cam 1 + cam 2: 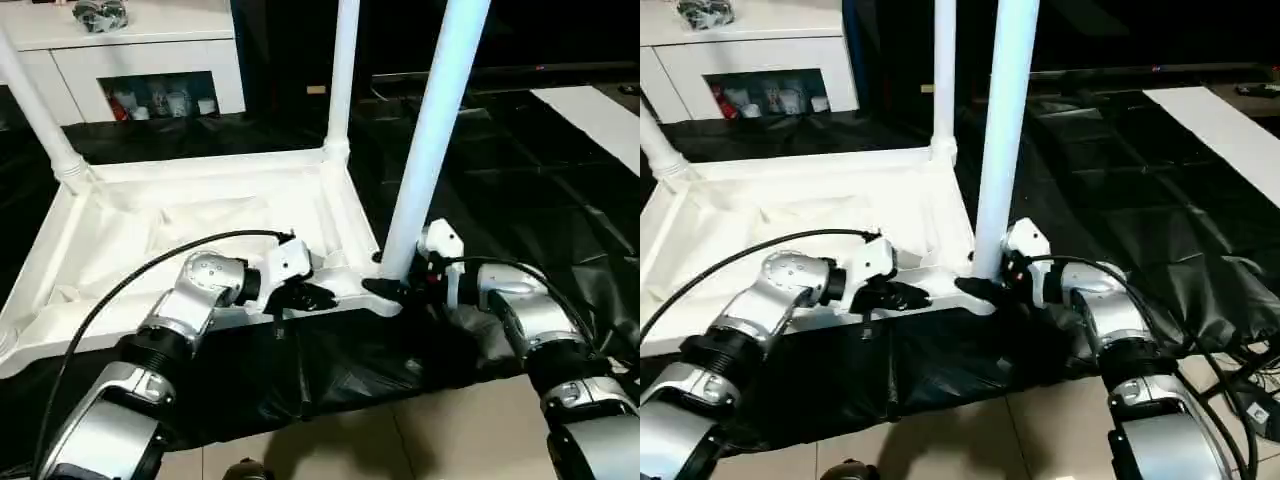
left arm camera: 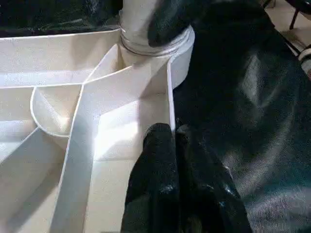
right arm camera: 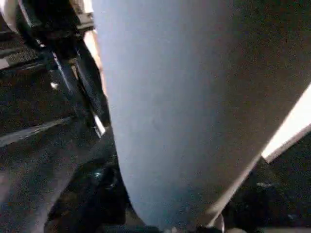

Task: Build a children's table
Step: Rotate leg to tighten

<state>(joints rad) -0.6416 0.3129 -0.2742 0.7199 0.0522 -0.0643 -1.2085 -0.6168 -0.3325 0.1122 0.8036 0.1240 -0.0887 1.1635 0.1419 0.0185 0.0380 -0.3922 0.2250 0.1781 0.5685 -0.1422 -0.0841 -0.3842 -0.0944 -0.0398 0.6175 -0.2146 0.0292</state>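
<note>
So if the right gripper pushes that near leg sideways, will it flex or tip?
The near leg looks like a stiff tube, so probably little flex. Standing tall in its corner socket, it may lean or work loose. The upturned tabletop looks light and could slide.

Lighting: bright overhead indoor light; the white table (image 1: 200,215) is washed out, its ribs nearly lost in glare. Black sheet (image 1: 520,190) shows glossy highlights on its creases; background beyond it is dark. Tube leg (image 3: 194,97) in the right wrist view is blurred, tinted blue-grey, too close for focus. Silver forearms carry small bright reflections.
</note>
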